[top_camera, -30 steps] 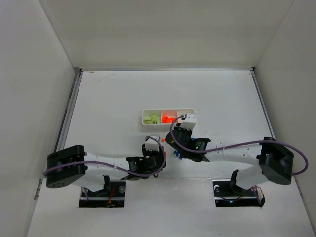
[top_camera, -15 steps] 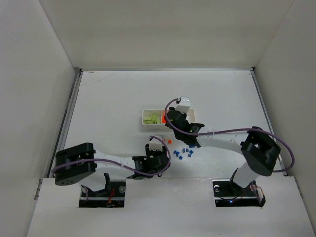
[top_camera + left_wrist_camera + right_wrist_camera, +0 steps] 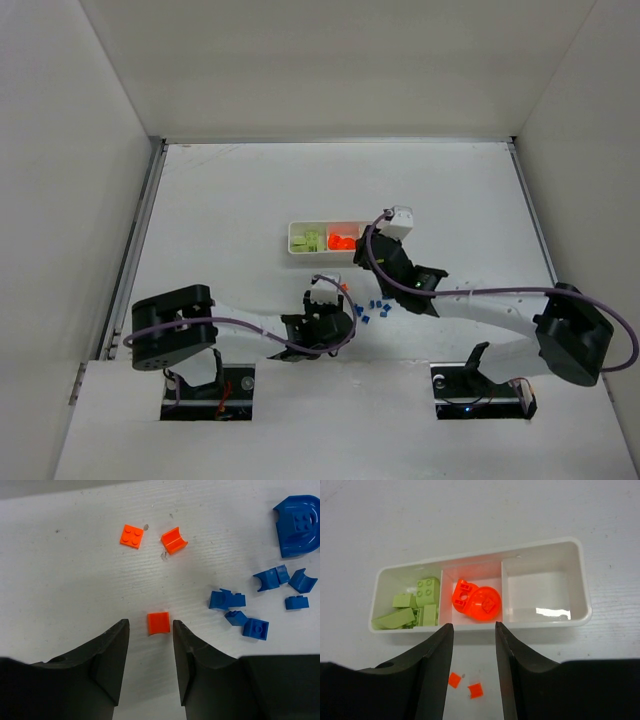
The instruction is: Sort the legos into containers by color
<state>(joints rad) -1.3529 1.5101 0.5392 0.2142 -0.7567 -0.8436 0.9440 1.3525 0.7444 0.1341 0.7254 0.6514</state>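
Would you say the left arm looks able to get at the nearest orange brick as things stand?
Probably yes. The left gripper stands open, and the orange brick lies right at the mouth of its jaws with nothing beside it. The blue bricks lie well off to one side.

White table [image 3: 230, 200] — plain white walls [image 3: 60, 200] around it.

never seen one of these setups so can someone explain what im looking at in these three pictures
Two robot arms are bolted to a table. One picture looks down from above; the other two come from cameras on each wrist. The left claw is open around a small orange brick lying on the table, beside loose blue bricks. The right claw is open and holds nothing, near a white three-part tray: lime bricks left, orange pieces middle, the last part looks empty.
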